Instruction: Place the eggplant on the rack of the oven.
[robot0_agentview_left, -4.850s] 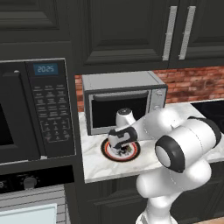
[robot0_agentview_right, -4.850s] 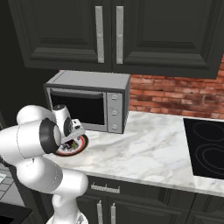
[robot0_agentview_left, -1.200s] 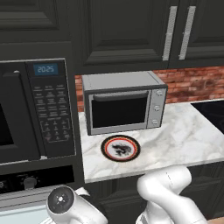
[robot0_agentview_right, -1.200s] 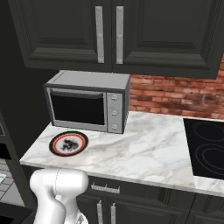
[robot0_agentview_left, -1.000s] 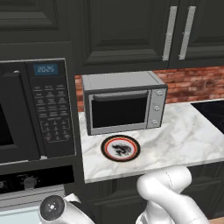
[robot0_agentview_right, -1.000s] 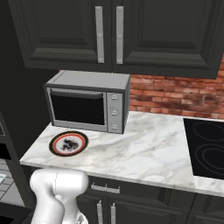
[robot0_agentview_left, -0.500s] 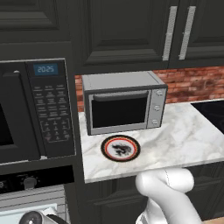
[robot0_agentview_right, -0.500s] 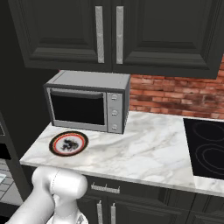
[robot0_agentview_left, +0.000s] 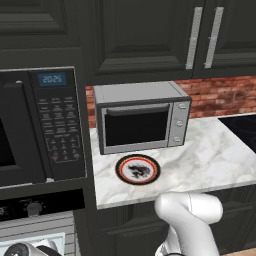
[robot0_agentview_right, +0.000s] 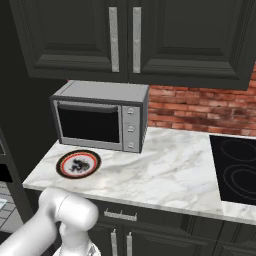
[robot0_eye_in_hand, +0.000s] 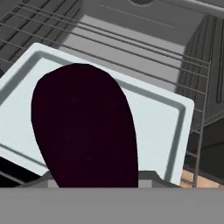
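Eggplant (robot0_eye_in_hand: 85, 127): big, dark and shiny, close up in the hand view, hanging over a pale tray (robot0_eye_in_hand: 168, 131) on the wire rack (robot0_eye_in_hand: 144, 50) inside the oven (robot0_agentview_left: 35, 235). Looks carried by the gripper, but fingertips hidden behind it, so cannot tell for sure how the jaws stand; probably clamped on the eggplant. Cannot tell either if the eggplant touches the tray or just floats above it.

Going left to right in the left base view: black microwave (robot0_agentview_left: 37, 125) with its keypad at the far left, oven front with black knob panel below it, then silver toaster oven (robot0_agentview_left: 142, 117) on the marble counter (robot0_agentview_left: 215, 160), round plate (robot0_agentview_left: 138, 169) just in front of the toaster oven with only its dark printed pattern on it, then brick wall (robot0_agentview_left: 225, 95) at the right. White arm (robot0_agentview_left: 192, 220) bending down low toward the oven at the bottom.

In the right base view, same plate and toaster oven on the left, black cooktop (robot0_agentview_right: 235, 170) at the far right.

Step in hand, as a guess: putting the eggplant down on the rack, nearly the last part of the job. Next move probably calls for going down slowly until the eggplant rests flat, then opening the jaws and pulling straight back out. Needs care: round and smooth, so could roll on the tray.
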